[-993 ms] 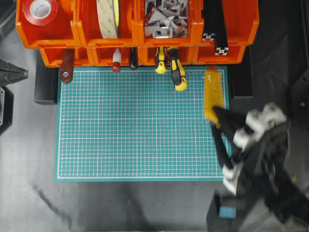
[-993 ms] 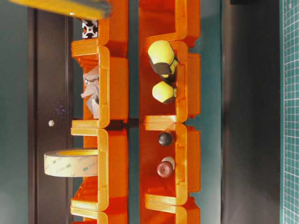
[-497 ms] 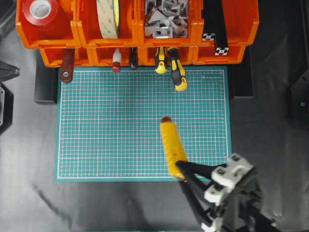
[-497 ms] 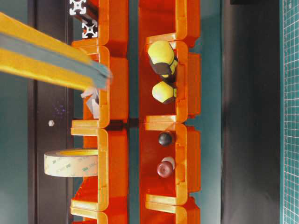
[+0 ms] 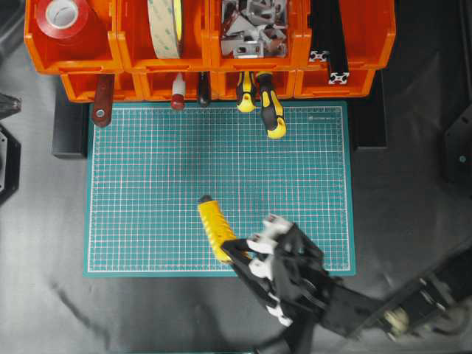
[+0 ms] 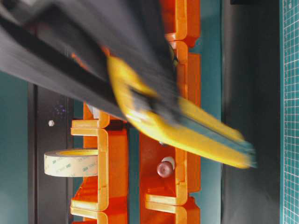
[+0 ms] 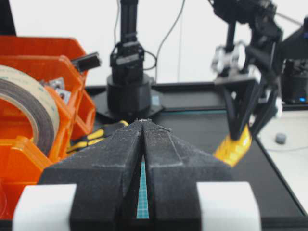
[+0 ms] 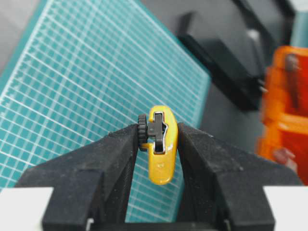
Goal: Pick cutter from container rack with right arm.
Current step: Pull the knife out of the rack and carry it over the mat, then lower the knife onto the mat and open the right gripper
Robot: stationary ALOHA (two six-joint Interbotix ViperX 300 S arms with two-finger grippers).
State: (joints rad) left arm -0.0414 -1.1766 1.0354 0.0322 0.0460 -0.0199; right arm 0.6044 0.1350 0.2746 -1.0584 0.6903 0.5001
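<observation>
Cutter has swung from right by the rack to over the mat's near edge, right gripper clamped on it, so the pick looks basically done; left gripper sits closed.

Colours and patterns as seen:

- Cutter: yellow body, ridged along its length, with a dark grey end cap; a black knob and slider are seen in the right wrist view.
- Right gripper: black fingers, with white fittings behind them.
- Left gripper: black, grainy surface, with white blocks at its base.
- Container rack: bright orange throughout.
- Mat: teal green, marked with a fine white grid.
- Table: dark grey to black.
- Tape roll: red with a white core.
- Larger tape roll: pale cream.
- Screwdrivers: handles banded yellow and black.
- Brackets: silver-grey metal.
</observation>
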